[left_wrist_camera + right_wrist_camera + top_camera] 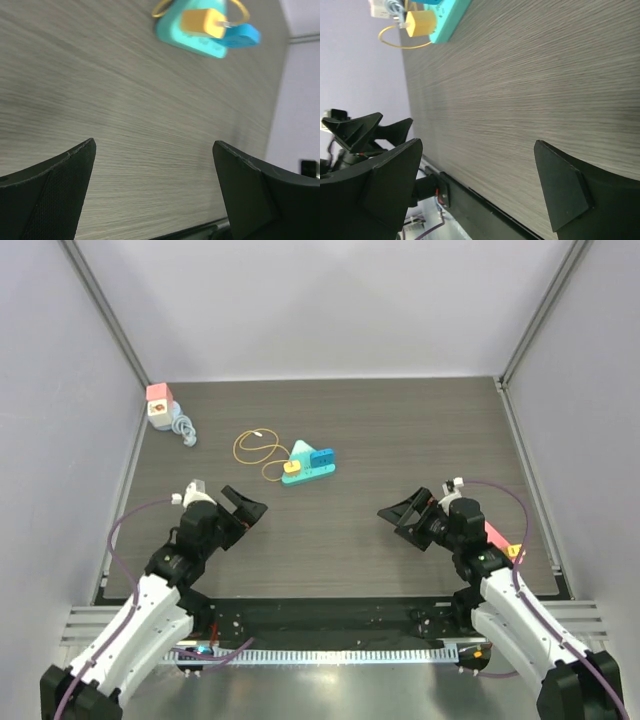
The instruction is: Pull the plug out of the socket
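A teal triangular socket block (308, 462) lies at the table's middle back. An orange plug (291, 467) with a looped yellow cord (256, 447) sits on its left end, and a blue plug (322, 457) sits on its right. In the left wrist view the orange plug (202, 23) rests on the teal socket (185, 39) far ahead. The right wrist view catches the plug (420, 23) and socket (447, 20) at its top left. My left gripper (245, 508) and right gripper (398, 515) both stand open and hold nothing, well short of the socket.
A pink and white block (160, 405) with a coiled grey cable (185, 430) lies at the back left corner. A pink object (497, 537) rests beside my right arm. Grey walls enclose the table on three sides.
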You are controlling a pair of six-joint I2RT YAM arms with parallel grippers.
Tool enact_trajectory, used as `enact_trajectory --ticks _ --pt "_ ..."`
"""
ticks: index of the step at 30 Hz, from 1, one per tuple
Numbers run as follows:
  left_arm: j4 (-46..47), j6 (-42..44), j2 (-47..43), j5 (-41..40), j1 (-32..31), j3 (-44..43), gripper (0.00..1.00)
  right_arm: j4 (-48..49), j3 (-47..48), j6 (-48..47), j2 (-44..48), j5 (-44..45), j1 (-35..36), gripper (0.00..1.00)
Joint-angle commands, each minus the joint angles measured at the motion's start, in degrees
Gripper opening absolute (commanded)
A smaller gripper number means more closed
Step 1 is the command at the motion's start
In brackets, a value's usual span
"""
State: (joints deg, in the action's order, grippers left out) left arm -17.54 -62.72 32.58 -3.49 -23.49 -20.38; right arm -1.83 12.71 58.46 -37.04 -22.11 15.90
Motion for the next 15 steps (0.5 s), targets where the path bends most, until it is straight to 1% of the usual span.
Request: enact_trajectory --ticks 1,2,3,4,6,7,8,9,11,12,13,15 --pt "-9.9 0.0 7.0 -10.4 0.3 -7.0 1.0 -6.9 6.3 -6.6 -4.5 5.6 -0.3 1.0" --pt "-12.9 -0.6 8.6 -12.5 0.3 -8.8 1.0 -7.6 7.1 -6.7 -5.6 6.0 -0.3 1.0" --pt "-18.4 -1.3 10.6 -14.5 0.4 -12.5 1.0 -8.1 7.6 -6.7 -6.5 6.5 -0.3 1.0" --pt "-20.8 -1.2 13.4 -18.1 0.4 -14.1 1.0 -9.2 8.1 -6.9 -8.2 6.6 -0.3 1.0" --pt "-26.8 -0.7 16.1 -20.9 0.5 -18.4 1.0 -10.8 10.0 -8.2 -10.0 8.4 -0.3 1.0" --pt "-28.0 -0.4 16.9 -21.9 0.4 -19.6 1.0 -13.1 10.8 -8.9 -10.9 9.3 -0.3 1.0" --pt "-30.4 -0.2 18.6 -23.5 0.5 -21.3 1.0 -14.5 12.8 -10.8 -12.8 11.8 -0.3 1.0" --pt "-31.4 -0.5 19.1 -24.3 0.5 -21.7 1.0 -15.9 14.0 -11.7 -13.8 11.8 -0.3 1.0" --pt "-30.8 0.2 19.7 -24.5 0.5 -21.7 1.0 -20.4 17.3 -13.6 -15.8 16.3 -0.3 1.0" --pt "-30.2 0.7 19.7 -24.0 0.5 -21.5 1.0 -21.6 18.2 -14.5 -16.0 17.7 -0.3 1.0" --pt "-29.1 0.6 19.6 -23.3 0.8 -21.0 1.0 -23.9 19.1 -15.7 -16.4 20.9 -0.3 1.0" --pt "-27.8 0.4 19.4 -21.0 1.1 -20.5 1.0 -25.4 21.2 -16.7 -16.9 24.1 -0.3 1.0"
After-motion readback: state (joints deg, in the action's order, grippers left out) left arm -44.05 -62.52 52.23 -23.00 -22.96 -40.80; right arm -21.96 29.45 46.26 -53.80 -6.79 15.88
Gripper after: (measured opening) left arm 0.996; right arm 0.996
